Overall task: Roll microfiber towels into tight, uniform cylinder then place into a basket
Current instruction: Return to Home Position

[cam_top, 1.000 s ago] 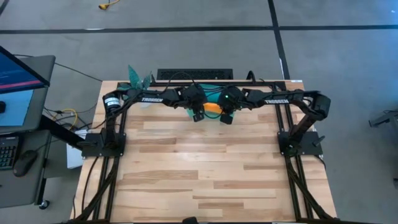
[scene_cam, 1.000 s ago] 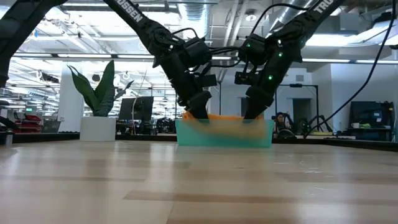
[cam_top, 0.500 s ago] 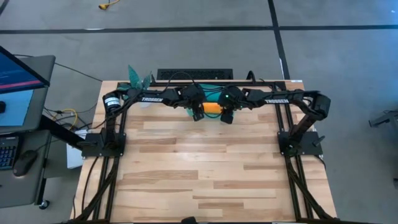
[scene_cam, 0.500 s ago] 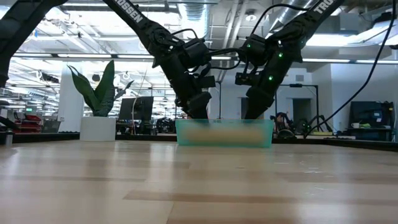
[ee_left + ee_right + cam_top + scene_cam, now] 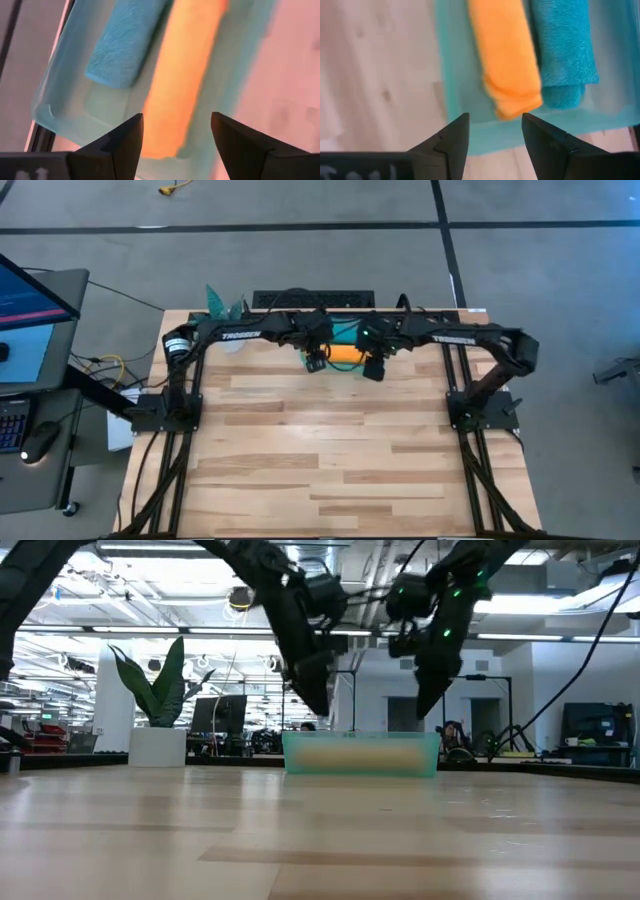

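Towels in the basket (image 5: 360,753), tools hanging clear above it

Two rolls lie side by side in the translucent teal-green basket, which sits at the middle of the far edge of the tabletop (image 5: 330,440). The orange towel (image 5: 345,353) is the roll on the side toward the tabletop's middle. The turquoise towel (image 5: 125,42) lies along it on the far side, with a narrow gap between the two along most of their length. Both wrist views look down on them. Each is a compact cylinder running the long way of the basket. In the right wrist view their ends stop just short of the basket's short wall, the orange end a little nearer to it.

The left tool (image 5: 316,363) hangs above the basket's left end, over the orange roll. Its two dark fingers (image 5: 125,145) are spread wide with nothing held between them. The right tool (image 5: 375,370) hangs above the basket's right end, likewise wide and holding nothing. In the low view both tools are well above the basket's rim, apart from it and from the towels. Through the basket's cloudy wall that view shows only a faint warm tint.

A white pot (image 5: 157,745) with a leafy plant stands near the tabletop's far left corner, apart from the basket
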`<state>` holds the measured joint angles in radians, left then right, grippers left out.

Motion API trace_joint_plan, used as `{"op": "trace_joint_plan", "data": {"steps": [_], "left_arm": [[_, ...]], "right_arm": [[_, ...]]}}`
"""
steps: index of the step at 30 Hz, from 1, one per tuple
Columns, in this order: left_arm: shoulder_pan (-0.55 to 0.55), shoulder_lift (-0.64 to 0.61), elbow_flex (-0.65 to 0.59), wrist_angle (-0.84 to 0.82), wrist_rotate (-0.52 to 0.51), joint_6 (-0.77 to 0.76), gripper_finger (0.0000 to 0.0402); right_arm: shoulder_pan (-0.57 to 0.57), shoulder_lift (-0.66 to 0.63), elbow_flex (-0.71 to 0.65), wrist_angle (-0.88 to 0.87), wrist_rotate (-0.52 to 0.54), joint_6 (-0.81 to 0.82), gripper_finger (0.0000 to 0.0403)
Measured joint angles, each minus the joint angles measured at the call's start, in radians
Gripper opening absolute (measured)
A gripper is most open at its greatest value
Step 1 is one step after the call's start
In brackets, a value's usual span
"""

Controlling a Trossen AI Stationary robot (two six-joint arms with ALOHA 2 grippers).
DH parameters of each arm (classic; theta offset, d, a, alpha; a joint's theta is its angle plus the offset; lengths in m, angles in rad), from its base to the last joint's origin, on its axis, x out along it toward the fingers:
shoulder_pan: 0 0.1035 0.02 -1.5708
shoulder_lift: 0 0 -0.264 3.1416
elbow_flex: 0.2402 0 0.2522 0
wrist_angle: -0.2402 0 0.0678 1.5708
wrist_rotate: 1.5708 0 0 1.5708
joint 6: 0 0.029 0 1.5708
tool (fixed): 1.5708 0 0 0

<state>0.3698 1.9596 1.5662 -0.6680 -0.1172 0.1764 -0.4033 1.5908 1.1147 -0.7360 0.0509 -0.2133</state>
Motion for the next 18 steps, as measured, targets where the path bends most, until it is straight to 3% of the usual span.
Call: {"op": "trace_joint_plan", "data": {"steps": [4,8,12,18], "left_arm": [[-0.035,-0.072,-0.025,-0.021,0.075,0.001,0.0225],[-0.059,-0.174,-0.15,0.055,0.197,-0.013,0.0224],[-0.074,-0.326,-0.396,0.272,0.267,-0.082,0.0224],[-0.152,-0.63,-0.845,0.669,0.272,-0.238,0.0224]], "right_arm": [[0.058,-0.125,-0.072,-0.012,-0.001,0.004,0.0194],[0.133,-0.296,-0.209,0.012,-0.001,0.021,0.0186],[0.213,-0.498,-0.386,0.044,-0.004,0.103,0.018],[0.367,-0.767,-0.563,0.187,-0.003,0.225,0.0178]]}}
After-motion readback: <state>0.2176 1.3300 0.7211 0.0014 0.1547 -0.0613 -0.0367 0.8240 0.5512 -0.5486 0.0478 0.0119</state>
